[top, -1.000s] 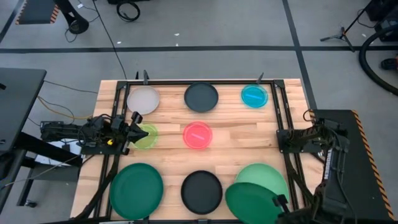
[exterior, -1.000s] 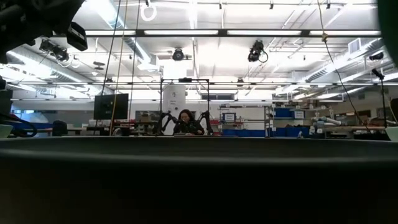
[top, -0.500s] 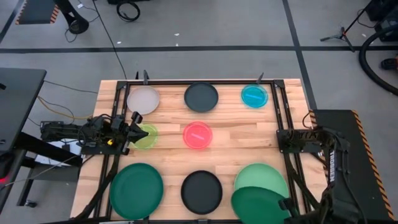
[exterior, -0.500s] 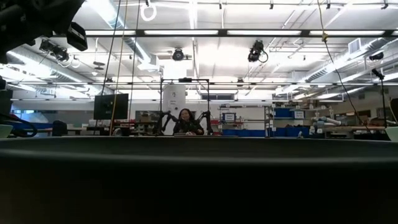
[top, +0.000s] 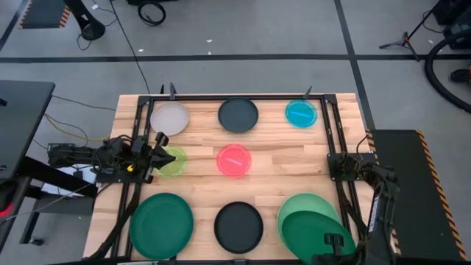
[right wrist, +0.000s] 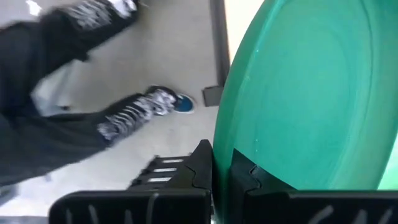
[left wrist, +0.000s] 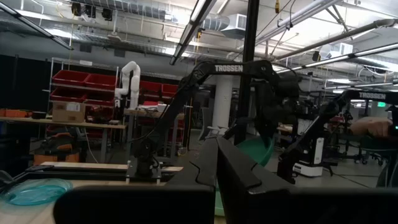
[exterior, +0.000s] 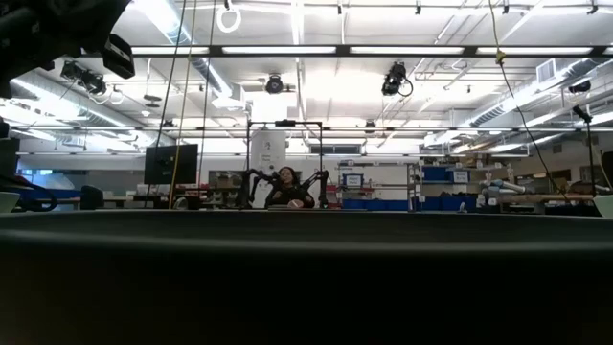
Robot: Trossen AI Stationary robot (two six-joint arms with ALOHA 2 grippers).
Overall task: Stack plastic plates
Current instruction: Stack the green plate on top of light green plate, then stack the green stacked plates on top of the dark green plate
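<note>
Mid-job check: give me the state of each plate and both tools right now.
Dark green plate: held over light green plate.
Other dark green plate: flat, alone.
Black plates: flat, unstacked.
Grey, cyan, pink: flat, unstacked.
Lime plate: under left tool.
Right tool: shut on plate rim.

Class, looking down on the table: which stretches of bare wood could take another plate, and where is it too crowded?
Bare wood lies right of the pink plate, below the cyan plate. Narrower strips run between the grey plate and the top black plate. The near right corner is crowded: the right gripper holds a dark green plate over the light green one.
</note>
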